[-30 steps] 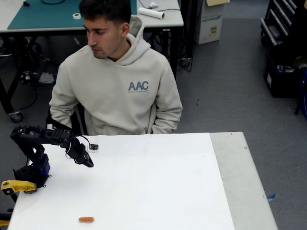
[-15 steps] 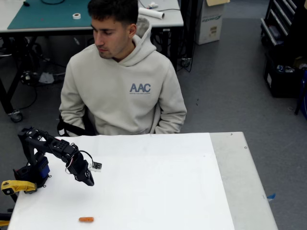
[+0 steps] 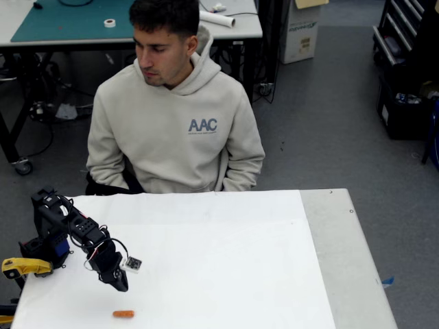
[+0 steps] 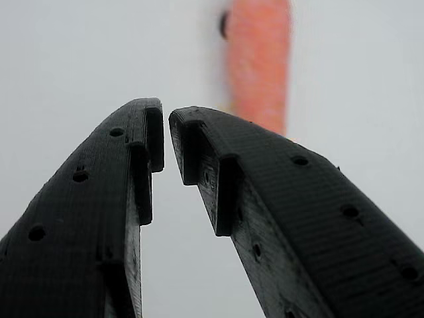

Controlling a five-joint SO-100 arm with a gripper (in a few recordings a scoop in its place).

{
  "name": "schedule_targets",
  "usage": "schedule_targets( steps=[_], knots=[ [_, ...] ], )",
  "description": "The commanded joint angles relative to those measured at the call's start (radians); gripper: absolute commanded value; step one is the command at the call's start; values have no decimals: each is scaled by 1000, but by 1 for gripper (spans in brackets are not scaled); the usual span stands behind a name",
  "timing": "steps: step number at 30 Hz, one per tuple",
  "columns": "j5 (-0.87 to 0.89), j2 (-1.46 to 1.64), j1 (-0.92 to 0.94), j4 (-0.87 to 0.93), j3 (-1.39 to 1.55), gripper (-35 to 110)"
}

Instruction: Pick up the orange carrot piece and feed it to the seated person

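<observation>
The orange carrot piece (image 3: pixel 123 314) lies flat on the white table (image 3: pixel 226 267) near its front left edge. My black gripper (image 3: pixel 121 286) hangs just above and behind it, pointing down, a short gap from the carrot. In the wrist view the gripper (image 4: pixel 165 122) has its jaws almost touching with nothing between them. The carrot piece (image 4: pixel 258 66) shows there as an orange blur just beyond the right fingertip. The seated person (image 3: pixel 175 130) in a beige hoodie sits behind the table's far edge, looking down to the left.
A yellow tool handle (image 3: pixel 24 266) sticks out beside the arm's base at the table's left edge. A bare grey strip (image 3: pixel 343 260) runs down the table's right side. Behind the person stands a desk with a teal mat (image 3: pixel 68 17).
The arm has swung down and toward the front edge, bringing the gripper close above the carrot. The person has shifted slightly to the right.
</observation>
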Motion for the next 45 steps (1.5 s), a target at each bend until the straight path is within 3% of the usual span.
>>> schedule_targets(
  steps=[1,23,35,45],
  knots=[
    [-21,20,63,-5,-80,-3],
    [-23,-11,87,-12,-81,-2],
    [-23,-11,87,-11,-81,25],
    [-23,-11,71,-11,-81,24]
  ],
)
